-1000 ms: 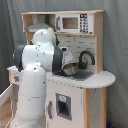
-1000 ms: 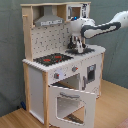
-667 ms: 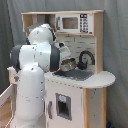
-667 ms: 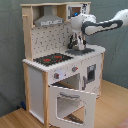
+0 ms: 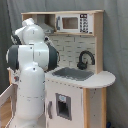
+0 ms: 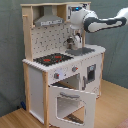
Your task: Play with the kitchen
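Kitchen: the kitchen (image 6: 60,65) stands upright on a wood floor (image 6: 112,107), its long axis vertical; in the second exterior view its front faces toward the second exterior view's lower right, in the first exterior view (image 5: 80,75) it faces the first exterior view's lower left
Upper part: grey hood (image 6: 49,21) over the stovetop; microwave panel (image 5: 74,23) on the top shelf in the first exterior view; pegboard back (image 5: 75,50) below it
Counter: white counter (image 5: 102,79) carrying the sink (image 5: 72,74) and the black faucet (image 5: 85,59), which arches over the sink
Stovetop: black with red rings (image 6: 52,59), on the second exterior view's left of the sink (image 6: 80,50)
Oven door: the oven door (image 6: 72,102) is swung open, standing upright, swung out sideways from the lower front
Arm: white robot arm (image 6: 102,21) reaches in from the second exterior view's right, level with the top shelf; in the first exterior view its bulk (image 5: 31,75) fills the first exterior view's left and hides the stovetop side
Gripper: the gripper (image 6: 76,38) hangs on the first exterior view's left of the sink, away from the faucet; whether it is open or closed, I cannot tell
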You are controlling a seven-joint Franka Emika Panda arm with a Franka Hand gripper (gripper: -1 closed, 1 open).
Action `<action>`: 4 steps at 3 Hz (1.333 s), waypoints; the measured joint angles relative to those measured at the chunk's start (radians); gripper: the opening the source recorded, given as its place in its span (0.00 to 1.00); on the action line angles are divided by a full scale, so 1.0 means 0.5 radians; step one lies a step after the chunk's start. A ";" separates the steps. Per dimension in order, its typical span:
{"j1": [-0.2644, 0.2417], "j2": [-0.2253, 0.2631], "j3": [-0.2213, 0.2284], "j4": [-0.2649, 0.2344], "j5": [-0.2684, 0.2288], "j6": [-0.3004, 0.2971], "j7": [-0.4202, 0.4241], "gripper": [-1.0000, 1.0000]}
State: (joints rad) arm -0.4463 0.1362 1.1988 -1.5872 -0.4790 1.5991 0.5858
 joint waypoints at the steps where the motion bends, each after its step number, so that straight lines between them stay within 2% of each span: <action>1: 0.105 0.100 0.033 0.001 -0.026 0.150 0.003 0.00; 2: 0.218 0.214 0.030 0.015 -0.103 0.265 0.003 0.00; 4: 0.433 0.457 0.011 0.168 -0.297 0.298 0.004 0.00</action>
State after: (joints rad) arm -0.2298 0.3647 1.2043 -1.5031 -0.6275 1.7482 0.5876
